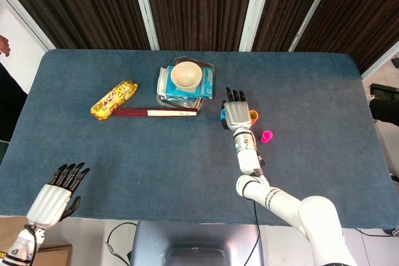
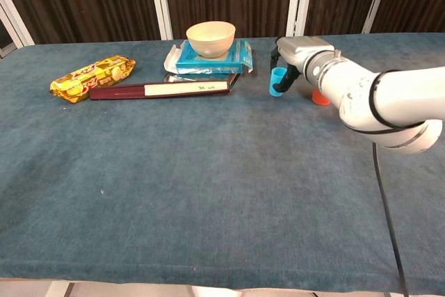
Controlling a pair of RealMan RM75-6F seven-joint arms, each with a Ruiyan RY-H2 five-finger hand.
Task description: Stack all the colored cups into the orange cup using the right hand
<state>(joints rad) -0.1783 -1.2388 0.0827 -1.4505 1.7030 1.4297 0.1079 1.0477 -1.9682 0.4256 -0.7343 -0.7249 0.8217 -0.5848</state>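
Just beside the orange cup (image 2: 320,97), the right hand (image 2: 295,55) pinches the blue cup (image 2: 277,81), tilted and seemingly lifted, and should next carry it over the orange rim.

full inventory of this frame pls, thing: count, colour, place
table: 1, blue-grey cloth top, fills both views
bowl: 1, cream, on the blue packet at the far middle
blue packet: 1, blue, on a metal tray, under the bowl
snack pack: 1, yellow, left of the tray
long box: 1, dark red and white, lying in front of the tray
blue cup: 1, blue, tilted, held in the right hand
orange cup: 1, orange, beside the right hand on its right
pink cup: 1, pink, nearer than the orange cup
left hand: 1, white with black fingers, near left edge, holds nothing
right hand: 1, same colours, grips the blue cup
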